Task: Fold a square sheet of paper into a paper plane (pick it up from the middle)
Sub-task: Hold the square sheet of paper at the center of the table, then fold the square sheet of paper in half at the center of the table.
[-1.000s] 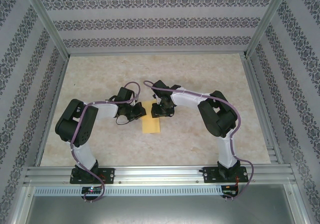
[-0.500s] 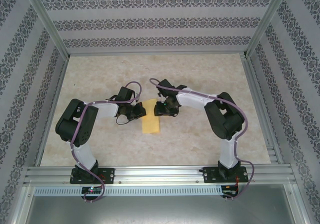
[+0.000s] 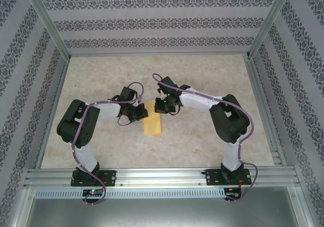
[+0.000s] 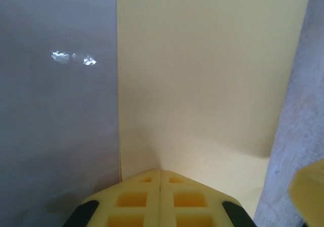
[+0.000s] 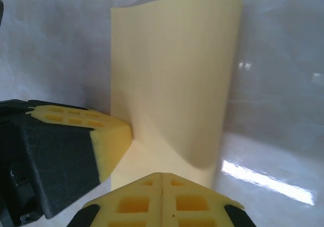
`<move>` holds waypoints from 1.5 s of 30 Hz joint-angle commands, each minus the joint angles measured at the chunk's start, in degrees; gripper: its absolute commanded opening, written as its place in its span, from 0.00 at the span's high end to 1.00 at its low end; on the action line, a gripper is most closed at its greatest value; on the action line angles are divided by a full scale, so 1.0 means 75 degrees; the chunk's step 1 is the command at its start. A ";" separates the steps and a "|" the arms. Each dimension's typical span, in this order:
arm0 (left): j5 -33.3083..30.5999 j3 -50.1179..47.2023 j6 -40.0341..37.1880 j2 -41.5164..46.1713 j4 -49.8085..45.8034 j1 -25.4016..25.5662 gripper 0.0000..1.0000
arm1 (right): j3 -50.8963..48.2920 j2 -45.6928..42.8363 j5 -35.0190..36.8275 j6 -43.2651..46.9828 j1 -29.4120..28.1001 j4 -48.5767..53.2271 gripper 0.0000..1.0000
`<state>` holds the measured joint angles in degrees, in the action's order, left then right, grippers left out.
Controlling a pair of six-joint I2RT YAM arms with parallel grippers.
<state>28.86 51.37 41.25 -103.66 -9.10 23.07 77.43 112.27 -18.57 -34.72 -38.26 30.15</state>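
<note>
Centrally, on the marbled table (image 3: 101,141): yellow sheet of paper (image 3: 153,126), folded into a narrow rectangle. At its far-left edge, left gripper (image 4: 160,179), fingers pressed fully together; at its far end, right gripper (image 5: 161,182), likewise fully closed. Hold on paper unclear.

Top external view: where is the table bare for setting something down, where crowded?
Bare: marbled table's far strip by the patterned wall; near strip by the metal rail. Crowded: left claw and right claw at yellow-orange paper.
</note>
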 commanded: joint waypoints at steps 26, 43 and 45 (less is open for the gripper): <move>-0.1392 -0.0188 0.0254 -0.0815 -0.1635 0.0067 1.00 | -0.0271 0.0770 -0.0343 0.0882 0.0423 -0.0008 1.00; -0.1407 -0.0313 0.0174 -0.0878 -0.1599 0.0116 1.00 | -0.0640 -0.0343 -0.0579 0.0401 0.0479 -0.1201 1.00; -0.1405 -0.0304 0.0204 -0.0896 -0.1588 0.0130 1.00 | -0.0538 -0.0131 -0.0675 0.0226 0.0349 -0.1399 1.00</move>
<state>28.45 52.88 42.54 -104.49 -11.73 23.35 71.68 111.15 -22.28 -30.61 -33.71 23.62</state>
